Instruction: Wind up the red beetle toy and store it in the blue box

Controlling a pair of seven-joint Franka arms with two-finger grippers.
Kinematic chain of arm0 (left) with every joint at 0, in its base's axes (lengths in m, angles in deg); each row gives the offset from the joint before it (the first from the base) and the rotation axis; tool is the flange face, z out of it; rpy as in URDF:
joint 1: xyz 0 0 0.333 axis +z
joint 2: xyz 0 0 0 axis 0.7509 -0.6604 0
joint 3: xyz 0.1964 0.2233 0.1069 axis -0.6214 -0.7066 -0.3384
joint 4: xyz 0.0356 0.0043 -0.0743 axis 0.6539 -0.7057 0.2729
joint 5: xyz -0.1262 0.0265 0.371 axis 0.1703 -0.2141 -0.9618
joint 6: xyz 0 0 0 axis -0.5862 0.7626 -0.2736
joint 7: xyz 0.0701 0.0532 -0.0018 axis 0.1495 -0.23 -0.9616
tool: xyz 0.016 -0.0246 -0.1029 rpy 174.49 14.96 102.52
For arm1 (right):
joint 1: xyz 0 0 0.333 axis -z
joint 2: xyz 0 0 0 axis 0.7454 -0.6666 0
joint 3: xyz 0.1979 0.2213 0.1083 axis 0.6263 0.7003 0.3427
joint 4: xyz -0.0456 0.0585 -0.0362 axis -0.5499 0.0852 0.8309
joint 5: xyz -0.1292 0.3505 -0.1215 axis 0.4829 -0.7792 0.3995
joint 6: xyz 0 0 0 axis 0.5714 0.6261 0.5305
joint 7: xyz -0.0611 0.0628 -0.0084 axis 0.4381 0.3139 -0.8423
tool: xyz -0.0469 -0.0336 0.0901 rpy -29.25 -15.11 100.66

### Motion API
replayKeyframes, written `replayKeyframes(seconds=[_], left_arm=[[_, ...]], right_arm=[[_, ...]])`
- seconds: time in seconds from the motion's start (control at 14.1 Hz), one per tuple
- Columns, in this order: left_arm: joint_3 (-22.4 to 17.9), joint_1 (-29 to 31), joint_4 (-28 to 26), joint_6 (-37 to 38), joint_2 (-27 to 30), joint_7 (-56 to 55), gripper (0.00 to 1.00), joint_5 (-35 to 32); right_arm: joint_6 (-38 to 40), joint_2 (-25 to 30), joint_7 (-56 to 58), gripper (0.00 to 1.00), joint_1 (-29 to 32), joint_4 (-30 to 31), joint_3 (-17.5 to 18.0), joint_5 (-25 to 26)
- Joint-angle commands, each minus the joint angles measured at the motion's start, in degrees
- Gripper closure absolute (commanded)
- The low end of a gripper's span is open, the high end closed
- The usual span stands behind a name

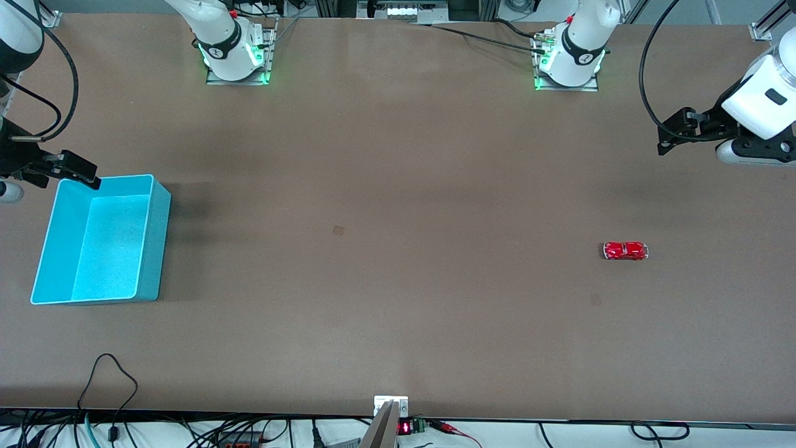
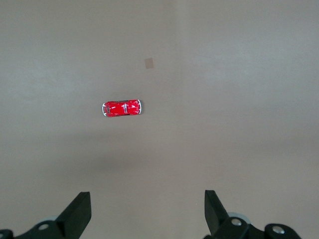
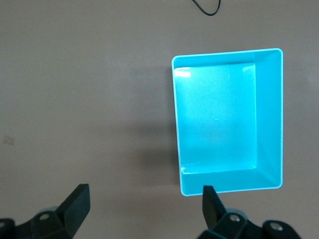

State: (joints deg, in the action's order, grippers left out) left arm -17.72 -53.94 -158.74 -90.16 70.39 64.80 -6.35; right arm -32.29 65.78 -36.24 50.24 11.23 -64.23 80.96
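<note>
The red beetle toy [image 1: 625, 251] lies alone on the surface [image 1: 398, 186] toward the left arm's end, its long axis running along the table's length. The left claw [image 2: 148, 211] hangs spread and empty above the surface near it, so that arm is the likely picker. The right claw [image 3: 144, 211], also spread and empty, hovers at the empty blue box [image 1: 143, 249], well apart from the toy.

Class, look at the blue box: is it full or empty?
Empty. The blue box shows only bare floor; the red beetle toy sits apart on the table.
</note>
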Motion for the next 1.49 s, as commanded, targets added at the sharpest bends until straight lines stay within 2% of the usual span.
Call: replayKeyframes(seconds=[0.0,0.64,0.78,0.92,1.14,1.28,1.42], left_arm=[[-0.5,0.1,1.0,1.0,-0.3,1.2,0.0,1.5],[-0.5,0.1,1.0,3.2,-0.3,0.9,0.0,1.5],[-0.4,0.0,1.0,7.2,-0.3,1.0,0.0,1.4],[-0.4,0.1,0.9,14.9,-0.8,1.2,0.0,1.5],[-0.4,0.2,-0.1,22.4,-2.9,1.4,0.0,0.8],[-0.4,1.4,-3.2,21.6,-3.1,6.0,0.0,0.8],[-0.4,2.9,-5.6,16.4,-3.2,16.6,0.0,0.8]], right_arm=[[-0.2,-0.2,0.2,0.0,-0.1,-0.3,0.0,-0.5],[0.1,-0.2,0.4,0.0,0.0,-0.3,0.0,-0.5],[0.1,-0.2,0.4,0.0,0.0,-0.3,0.0,-0.5],[0.1,-0.2,0.4,0.0,0.0,-0.4,0.0,-0.5],[0.2,-0.2,0.6,0.0,0.0,-0.3,0.0,-0.5],[0.2,-0.2,0.6,0.0,0.0,-0.4,0.0,-0.5],[0.2,-0.2,0.6,0.0,0.0,-0.3,0.0,-0.5]])
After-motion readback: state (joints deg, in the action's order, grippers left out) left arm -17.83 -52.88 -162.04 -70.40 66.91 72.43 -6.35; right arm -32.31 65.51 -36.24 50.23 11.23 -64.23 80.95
